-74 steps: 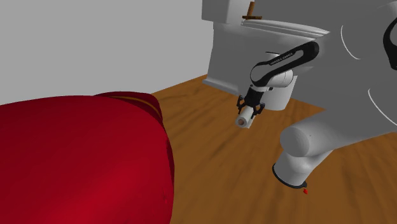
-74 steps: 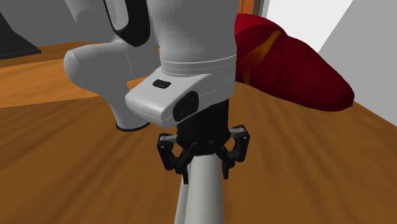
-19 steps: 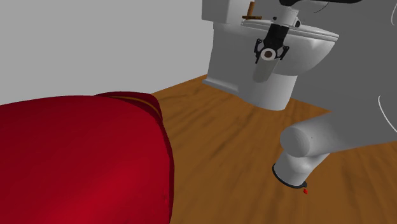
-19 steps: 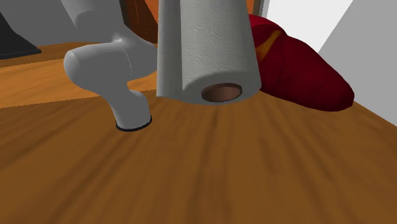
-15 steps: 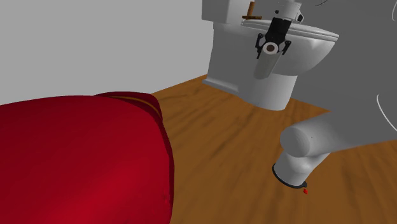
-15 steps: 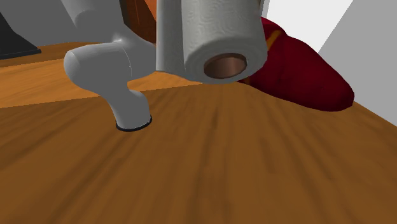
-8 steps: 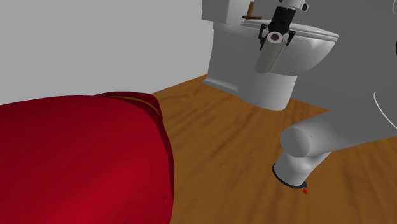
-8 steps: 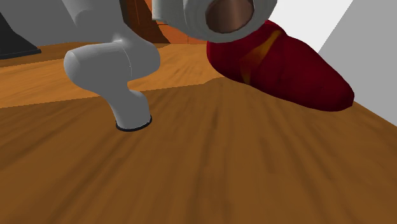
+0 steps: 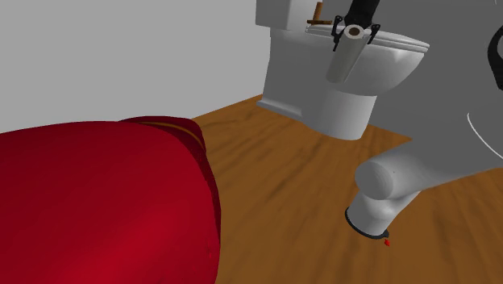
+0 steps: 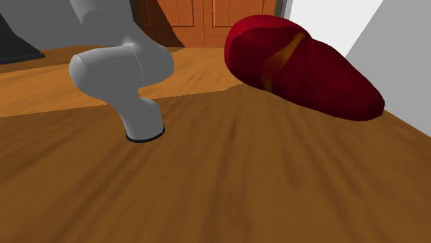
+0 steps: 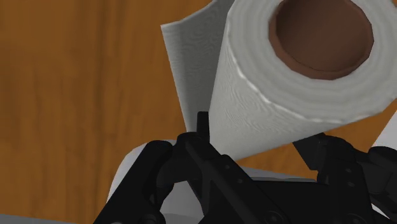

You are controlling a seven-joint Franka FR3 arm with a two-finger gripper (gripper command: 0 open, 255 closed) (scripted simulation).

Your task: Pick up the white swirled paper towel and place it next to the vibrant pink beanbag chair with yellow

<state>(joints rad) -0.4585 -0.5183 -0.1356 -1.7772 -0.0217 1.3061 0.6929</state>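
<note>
Snugly between the jaws of the gripper [image 11: 261, 139], the paper towel roll [image 11: 280, 95].

I am in a room of a home, and it looks like a bathroom. A white toilet [image 9: 391, 68] stands by the grey wall [image 9: 121, 56]. The floor [image 9: 282, 173] is brown wood. A big red beanbag [image 9: 97, 202] lies on it, and brown wooden doors [image 10: 207, 14] stand behind it.

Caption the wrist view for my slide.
Black gripper clasping a white paper towel roll over the wooden floor.
</note>
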